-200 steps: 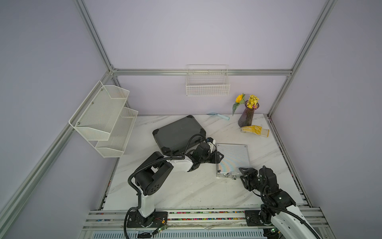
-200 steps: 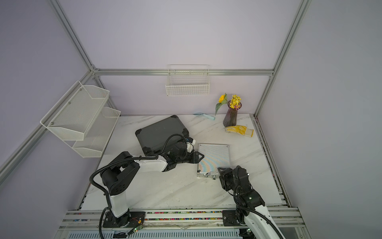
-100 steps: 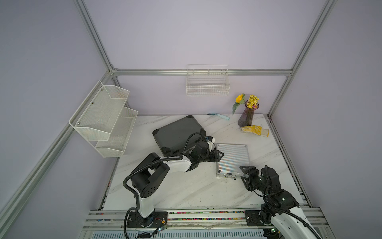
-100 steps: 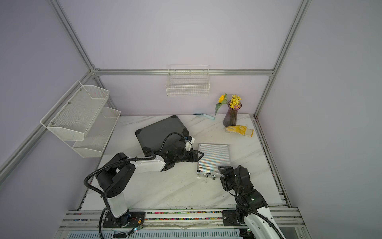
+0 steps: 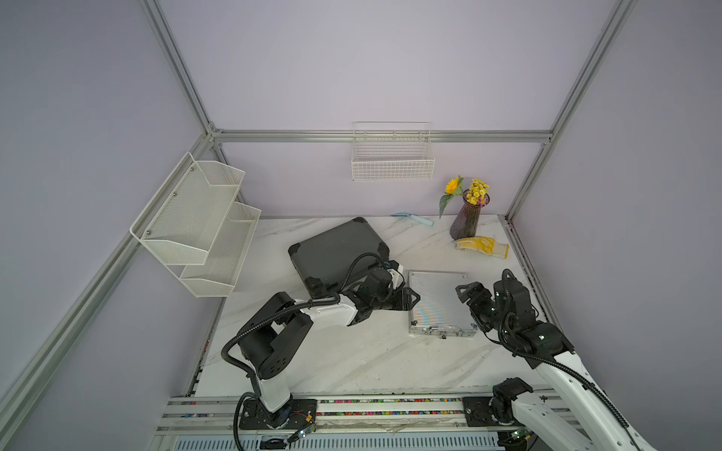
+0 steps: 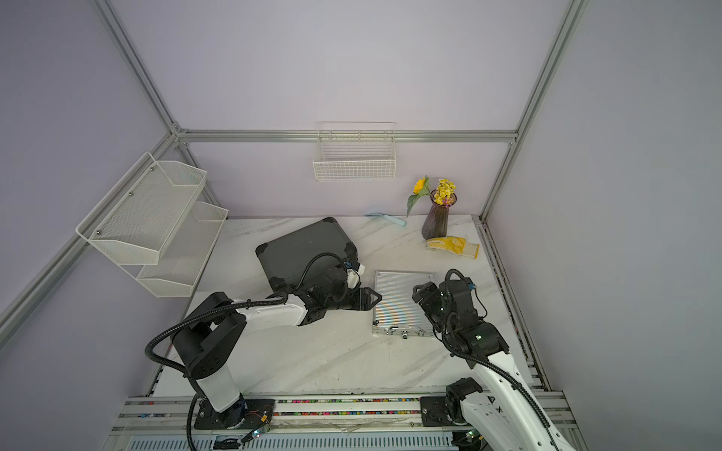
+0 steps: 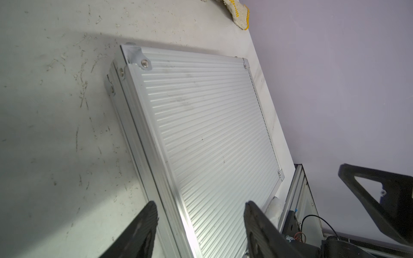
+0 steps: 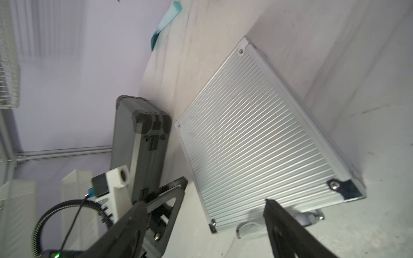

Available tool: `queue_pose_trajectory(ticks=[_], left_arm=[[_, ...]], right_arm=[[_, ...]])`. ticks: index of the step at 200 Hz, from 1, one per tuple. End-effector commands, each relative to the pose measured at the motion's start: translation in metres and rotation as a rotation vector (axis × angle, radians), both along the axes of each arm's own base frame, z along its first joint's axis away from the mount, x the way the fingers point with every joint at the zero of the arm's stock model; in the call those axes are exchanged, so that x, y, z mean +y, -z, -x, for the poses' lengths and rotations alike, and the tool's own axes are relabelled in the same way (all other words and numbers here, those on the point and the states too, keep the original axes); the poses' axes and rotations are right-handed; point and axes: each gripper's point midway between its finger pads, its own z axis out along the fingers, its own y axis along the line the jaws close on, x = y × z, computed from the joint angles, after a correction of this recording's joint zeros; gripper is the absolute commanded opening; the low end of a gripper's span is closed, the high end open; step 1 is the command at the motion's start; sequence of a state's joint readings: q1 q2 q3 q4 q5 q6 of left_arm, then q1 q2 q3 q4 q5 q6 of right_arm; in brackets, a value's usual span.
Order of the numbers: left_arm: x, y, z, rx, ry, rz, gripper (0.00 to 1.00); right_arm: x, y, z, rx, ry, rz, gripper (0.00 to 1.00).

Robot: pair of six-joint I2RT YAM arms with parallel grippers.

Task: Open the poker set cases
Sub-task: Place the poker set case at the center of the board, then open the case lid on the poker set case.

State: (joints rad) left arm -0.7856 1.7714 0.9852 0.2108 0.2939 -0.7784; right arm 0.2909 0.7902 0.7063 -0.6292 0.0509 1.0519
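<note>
Found silver case (image 5: 437, 300) and dark grey case (image 5: 332, 250) shut, flat on table (image 5: 351, 359)
Noted right gripper (image 5: 469, 305) spread wide at silver case's right edge, left gripper (image 5: 413, 300) parted astride its left edge, clamping nothing; located dark grey case behind left arm
</note>
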Motion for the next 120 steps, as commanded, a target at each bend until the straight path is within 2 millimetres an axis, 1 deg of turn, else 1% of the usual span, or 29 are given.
queue_pose_trajectory(ticks=[1, 17, 35, 61, 78, 93, 103, 107, 120], left_arm=[[0.004, -0.013, 0.009, 0.026, 0.01, 0.036, 0.64], [0.003, -0.011, 0.011, 0.044, 0.016, 0.041, 0.64], [0.001, -0.011, 0.013, 0.056, 0.023, 0.046, 0.64], [-0.002, -0.007, 0.014, 0.07, 0.033, 0.045, 0.65], [-0.005, -0.003, 0.014, 0.083, 0.036, 0.045, 0.65], [-0.007, 0.0, 0.015, 0.099, 0.039, 0.044, 0.65], [-0.008, 0.002, 0.015, 0.103, 0.043, 0.043, 0.65], [-0.009, 0.002, 0.015, 0.104, 0.045, 0.043, 0.65], [-0.01, 0.003, 0.015, 0.105, 0.046, 0.042, 0.66]], right_arm=[[-0.024, 0.016, -0.009, 0.034, -0.002, 0.236, 0.9], [-0.032, 0.025, -0.013, 0.066, -0.003, 0.295, 0.91], [-0.041, 0.035, -0.016, 0.089, 0.004, 0.317, 0.93], [-0.051, 0.052, -0.017, 0.106, 0.007, 0.263, 0.93], [-0.058, 0.067, -0.017, 0.129, 0.017, 0.21, 0.93], [-0.06, 0.076, -0.018, 0.136, 0.014, 0.174, 0.93], [-0.061, 0.084, -0.016, 0.161, 0.015, 0.161, 0.93], [-0.061, 0.082, -0.021, 0.139, 0.015, 0.155, 0.93], [-0.06, 0.087, -0.022, 0.142, 0.009, 0.136, 0.93]])
